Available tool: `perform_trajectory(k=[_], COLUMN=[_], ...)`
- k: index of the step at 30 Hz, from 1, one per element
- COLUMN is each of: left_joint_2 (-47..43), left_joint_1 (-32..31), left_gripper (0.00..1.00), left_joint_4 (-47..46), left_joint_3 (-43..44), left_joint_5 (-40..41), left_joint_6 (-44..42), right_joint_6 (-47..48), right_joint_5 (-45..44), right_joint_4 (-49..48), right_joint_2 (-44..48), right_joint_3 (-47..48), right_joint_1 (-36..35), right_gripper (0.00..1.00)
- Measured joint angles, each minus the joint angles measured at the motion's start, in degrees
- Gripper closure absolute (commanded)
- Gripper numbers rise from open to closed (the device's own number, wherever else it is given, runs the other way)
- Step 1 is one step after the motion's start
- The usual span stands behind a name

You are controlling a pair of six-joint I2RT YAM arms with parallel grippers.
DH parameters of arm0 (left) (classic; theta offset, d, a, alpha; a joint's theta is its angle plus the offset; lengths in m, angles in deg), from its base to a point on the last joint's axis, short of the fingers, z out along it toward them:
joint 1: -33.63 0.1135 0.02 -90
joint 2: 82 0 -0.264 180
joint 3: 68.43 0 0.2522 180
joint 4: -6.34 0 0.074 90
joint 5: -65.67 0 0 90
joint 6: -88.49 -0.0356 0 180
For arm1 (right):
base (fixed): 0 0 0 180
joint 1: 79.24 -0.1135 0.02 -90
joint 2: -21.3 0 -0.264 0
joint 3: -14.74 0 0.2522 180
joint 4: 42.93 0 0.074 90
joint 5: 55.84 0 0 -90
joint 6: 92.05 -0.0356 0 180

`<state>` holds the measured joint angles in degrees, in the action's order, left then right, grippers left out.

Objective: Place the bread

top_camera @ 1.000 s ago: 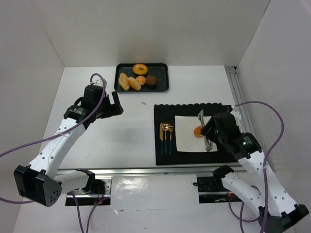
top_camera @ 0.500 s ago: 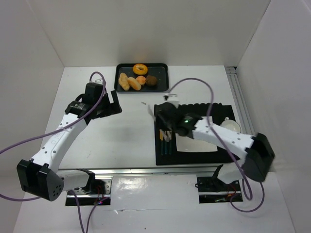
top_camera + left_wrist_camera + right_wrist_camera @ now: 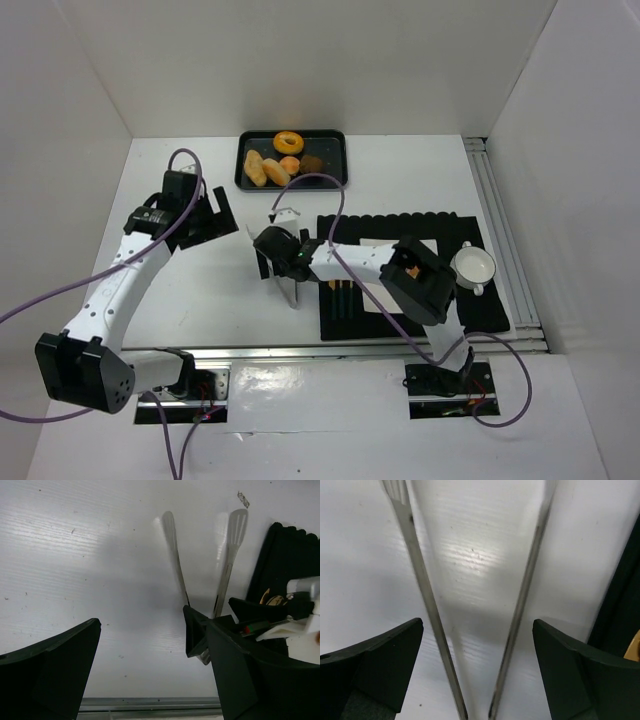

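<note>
Evidently near done. At far left the left gripper hung wide and empty above the table, well apart from the tray where long rolls lay. Next, the right gripper reached across, left of the mat, wide open over the tongs; their arms were splayed, tips toward the far side, nothing between them. On the plate sat what was judged the bread, a small orange piece beside the right arm, apparently placed. Mostly hidden and roundish, so no long axis or heading could be told. The bowl stood just right. Left, likely: backing away from the tongs.
</note>
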<state>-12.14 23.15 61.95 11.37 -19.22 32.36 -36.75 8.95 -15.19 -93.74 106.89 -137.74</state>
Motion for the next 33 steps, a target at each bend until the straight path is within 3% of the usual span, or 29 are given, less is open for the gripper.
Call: perform_trajectory(k=[6,12,15,21,24,33], left_joint_2=[1.4,5.53,8.31,16.2,20.83,27.63], left_joint_1=[1.81,1.22,-2.27,-15.63,-19.52,-23.52], left_gripper=[0.0,0.03,0.0,0.0,0.0,0.0], left_joint_4=[0.09,-0.72,-2.56,-4.74,-4.98,-8.52], left_joint_3=[-0.02,-0.22,-1.22,-4.59,-5.14,-5.2], left_joint_5=[-0.76,-2.51,-2.23,-0.52,0.17,3.26], left_joint_6=[0.9,1.27,4.44,14.97,19.47,26.36], right_joint_6=[0.81,0.52,-0.22,-0.9,-1.29,-1.49], right_joint_5=[-0.57,-3.39,-4.74,-1.27,0.7,4.09], right_joint_4=[3.56,8.35,9.79,11.72,14.05,14.84], right_joint_2=[2.99,19.65,29.42,43.76,45.97,46.69], right_joint_3=[5.49,0.33,-6.51,-22.16,-24.57,-25.51], right_joint_1=[2.73,13.57,21.0,30.14,32.41,33.18], right_gripper=[0.0,0.0,0.0,0.0,0.0,0.0])
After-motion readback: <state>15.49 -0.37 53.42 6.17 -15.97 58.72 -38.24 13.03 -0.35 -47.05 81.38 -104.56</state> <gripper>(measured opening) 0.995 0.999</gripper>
